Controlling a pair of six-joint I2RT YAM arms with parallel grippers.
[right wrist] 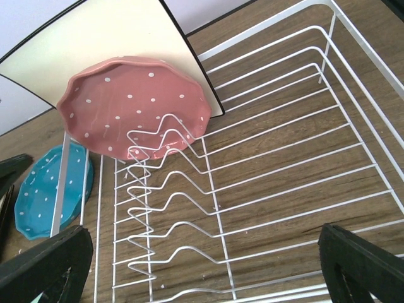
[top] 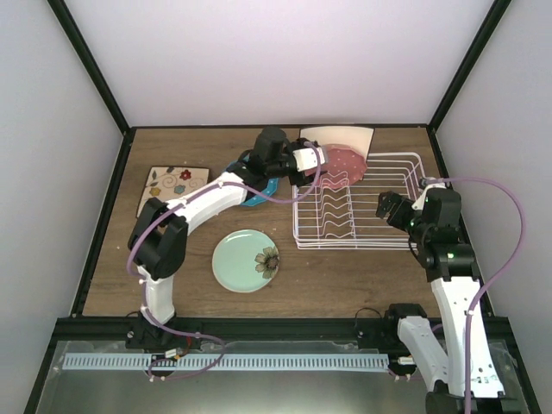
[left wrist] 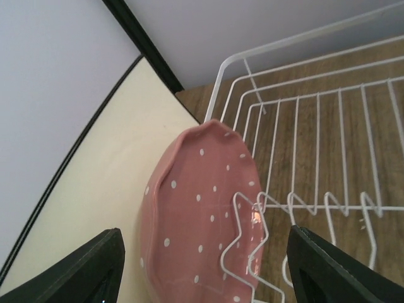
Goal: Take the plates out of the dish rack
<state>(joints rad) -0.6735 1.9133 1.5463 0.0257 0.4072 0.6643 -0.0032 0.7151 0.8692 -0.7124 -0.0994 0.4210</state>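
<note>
Your dish rack [top: 358, 203] lies with its long axis parallel to the counter's far edge, near the far right corner, and its right half is open wire floor. A square cream plate [top: 338, 136] stands on edge at the rack's far left corner, and the pink dotted plate [top: 345, 164] leans against it. Another square plate [top: 172, 190] lies flat by the left edge. The mint plate [top: 246, 260] lies mid-counter, and the blue plate [right wrist: 35, 189] lies just left of the rack. Your left gripper [left wrist: 202, 265] straddles the pink plate, jaws wide apart. Your right gripper [right wrist: 208, 265] hangs spread over the rack's right end.
</note>
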